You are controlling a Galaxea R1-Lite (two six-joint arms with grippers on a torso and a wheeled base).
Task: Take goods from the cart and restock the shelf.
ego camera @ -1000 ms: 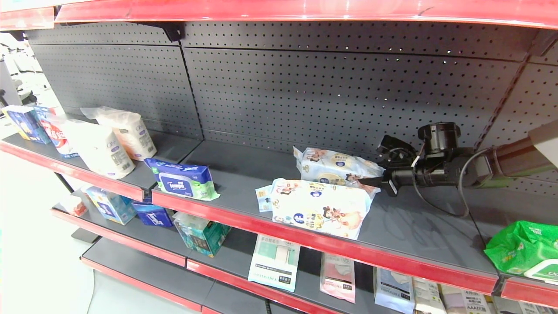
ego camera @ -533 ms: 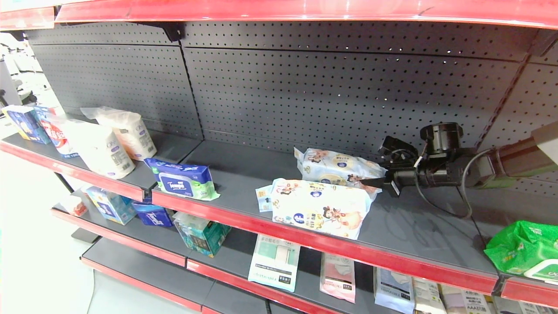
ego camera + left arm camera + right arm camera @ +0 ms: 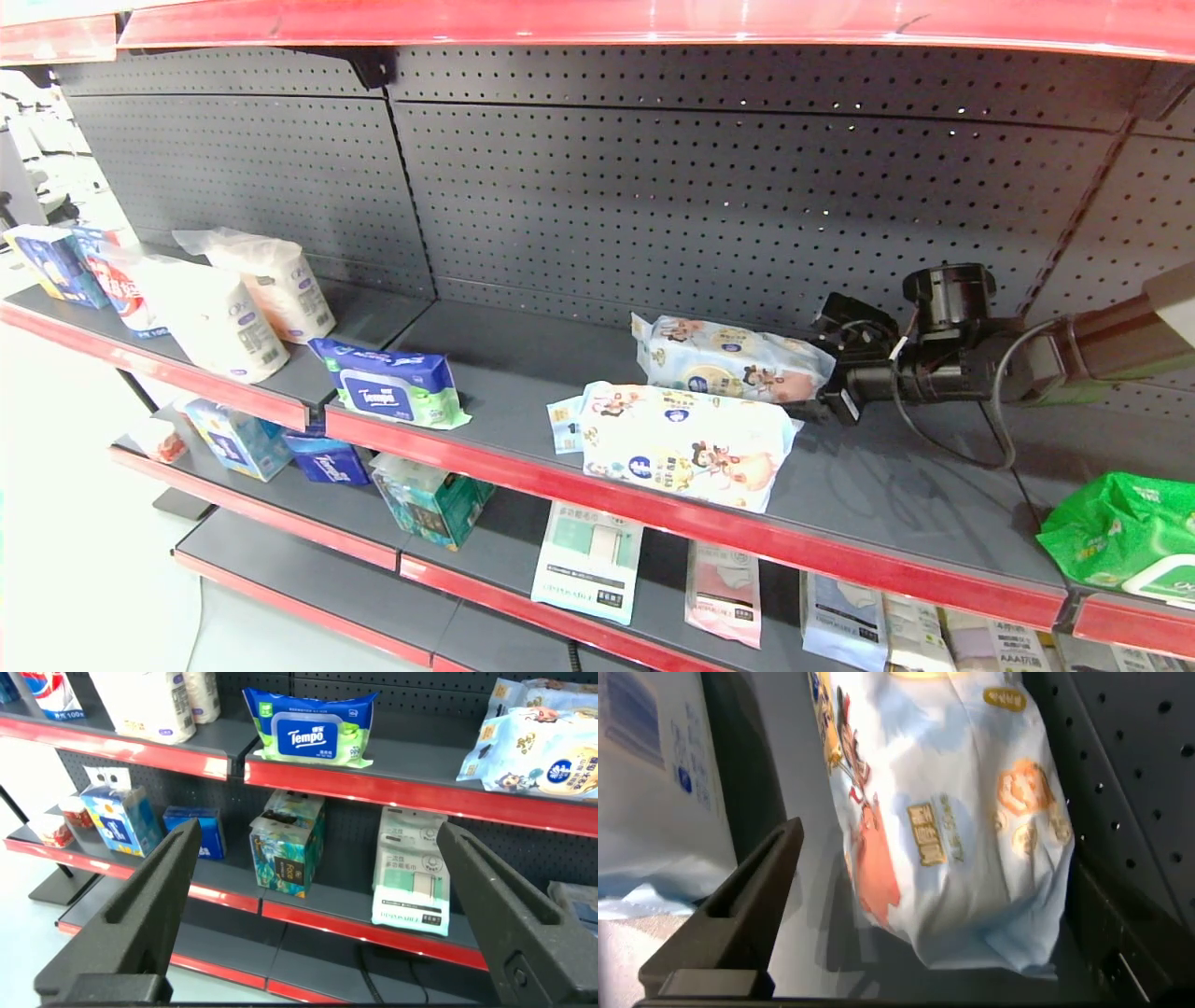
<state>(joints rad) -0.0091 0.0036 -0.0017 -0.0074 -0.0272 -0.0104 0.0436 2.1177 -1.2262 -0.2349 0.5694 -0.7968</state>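
Currently the placing step is at its end: the rear wipes pack (image 3: 728,359) lies on the shelf (image 3: 868,485), just behind the front wipes pack (image 3: 686,443). The right gripper (image 3: 826,403) sits at the rear pack's end, released. The right wrist view shows a gap beside one finger; contact at the other is unclear. Next move: withdraw straight, without dragging the pack. The left wrist view shows the left gripper (image 3: 318,835) spread wide, empty.

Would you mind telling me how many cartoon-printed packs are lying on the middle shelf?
2. The front cartoon-printed pack lies at the front edge of the middle shelf; the rear cartoon-printed pack lies right behind it, nearer the pegboard. None appears hidden.
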